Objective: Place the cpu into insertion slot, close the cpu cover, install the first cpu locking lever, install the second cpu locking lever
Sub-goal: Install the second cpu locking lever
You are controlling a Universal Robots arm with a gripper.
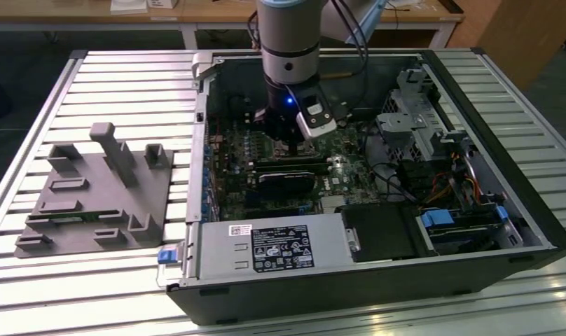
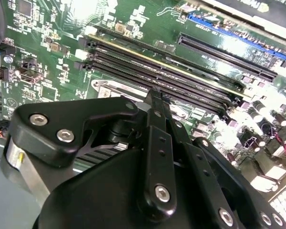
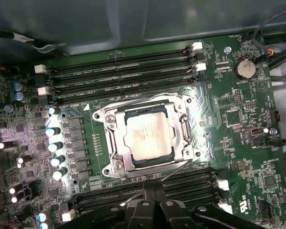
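I have the arm reaching down into the open case [image 1: 377, 175] on the bench [image 1: 124, 84], with the gripper [image 3: 155, 193] poised right over the motherboard [image 3: 238, 114], just beside the slot [image 3: 105, 117].

In the first wrist view the cpu [image 3: 148, 136] already sits in the slot, its pale metal top square to the socket. The cover [image 3: 117, 143] is down over it: the silvery frame lies flat around the chip and the chip shows through its window. So I judge the first two steps done.

The levers are less clear. A thin bright wire runs along the side of the socket nearest the gripper and slants out to the gripper's tips [image 3: 174, 169]; I take this for one locking lever, not yet tucked under its hook. Another thin bar lies along the far side of the cover [image 3: 133, 102], next to the memory slots [image 3: 119, 71]; whether it is latched I cannot tell. I judge the work to be in the lever steps, with at least one lever left to secure.

The jaws look together: in both wrist views the two fingers meet at a narrow seam with no gap that I can make out, and the tips sit at or on the end of the slanting wire. Whether they pinch it or only press on it I cannot say.

Beside the case, a grey fixture [image 1: 96, 196] stands on the bench, well apart from the work.
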